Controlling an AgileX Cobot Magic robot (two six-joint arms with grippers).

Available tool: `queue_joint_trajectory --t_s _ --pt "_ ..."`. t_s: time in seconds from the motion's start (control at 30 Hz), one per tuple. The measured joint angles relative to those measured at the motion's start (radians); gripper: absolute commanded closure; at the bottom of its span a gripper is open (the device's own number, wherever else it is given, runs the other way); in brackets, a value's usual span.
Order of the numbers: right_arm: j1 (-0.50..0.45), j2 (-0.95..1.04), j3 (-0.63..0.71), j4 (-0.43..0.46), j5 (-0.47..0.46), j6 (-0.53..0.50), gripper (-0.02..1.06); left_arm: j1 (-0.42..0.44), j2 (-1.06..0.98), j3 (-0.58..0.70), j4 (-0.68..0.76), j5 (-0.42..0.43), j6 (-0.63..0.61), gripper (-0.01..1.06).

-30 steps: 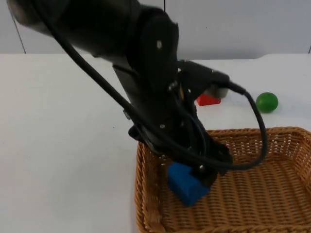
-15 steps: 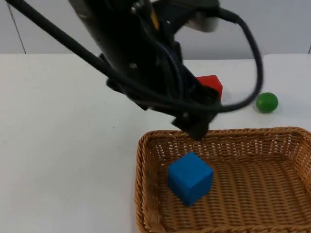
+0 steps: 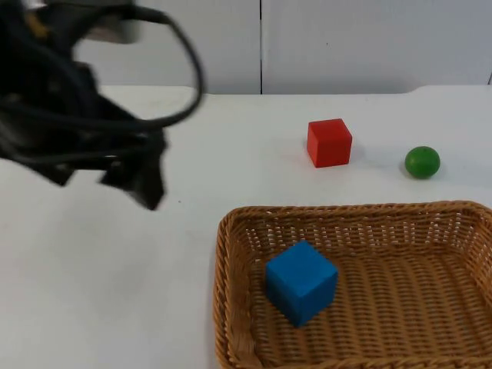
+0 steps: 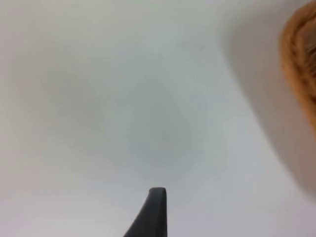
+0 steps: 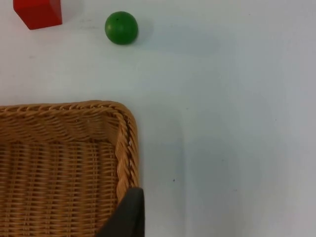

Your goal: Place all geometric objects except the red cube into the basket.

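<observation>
Count: 1 basket point(image 3: 231, 254), wicker. 2 cubes: 1 blue cube point(image 3: 301, 281) inside the basket, 1 red cube point(image 3: 329, 142) on the table point(image 3: 115, 292). 1 green ball point(image 3: 422, 161), also on the table, just beside the red cube. So 3 geometric objs total, 1 in, 2 out. Rel. to left gripper point(image 3: 146, 184): basket w/ blue cube near, red cube and ball well apart from it. Right wrist view: same red cube, ball, 1 basket corner, no extra objs.
</observation>
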State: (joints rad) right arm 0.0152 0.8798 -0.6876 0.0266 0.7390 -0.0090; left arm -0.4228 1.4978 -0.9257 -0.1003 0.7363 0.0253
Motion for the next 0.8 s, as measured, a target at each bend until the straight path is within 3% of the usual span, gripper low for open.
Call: queue_joint_trajectory --t_s 0.43,0.5,0.67,0.8 --pt "0.0 0.0 0.0 0.0 0.002 0.0 -0.01 0.214 -0.3 0.241 -0.007 -0.04 -0.044 0.17" --pt "0.0 0.0 0.0 0.0 0.004 0.0 -0.01 0.231 -0.351 0.282 -0.007 -0.039 -0.046 0.16" --pt "0.0 0.0 0.0 0.0 0.004 0.0 -0.01 0.233 -0.434 0.352 -0.007 -0.039 -0.048 0.0" --pt "0.0 0.0 0.0 0.0 0.004 0.0 -0.01 0.233 -0.479 0.383 -0.007 -0.033 -0.05 0.0"
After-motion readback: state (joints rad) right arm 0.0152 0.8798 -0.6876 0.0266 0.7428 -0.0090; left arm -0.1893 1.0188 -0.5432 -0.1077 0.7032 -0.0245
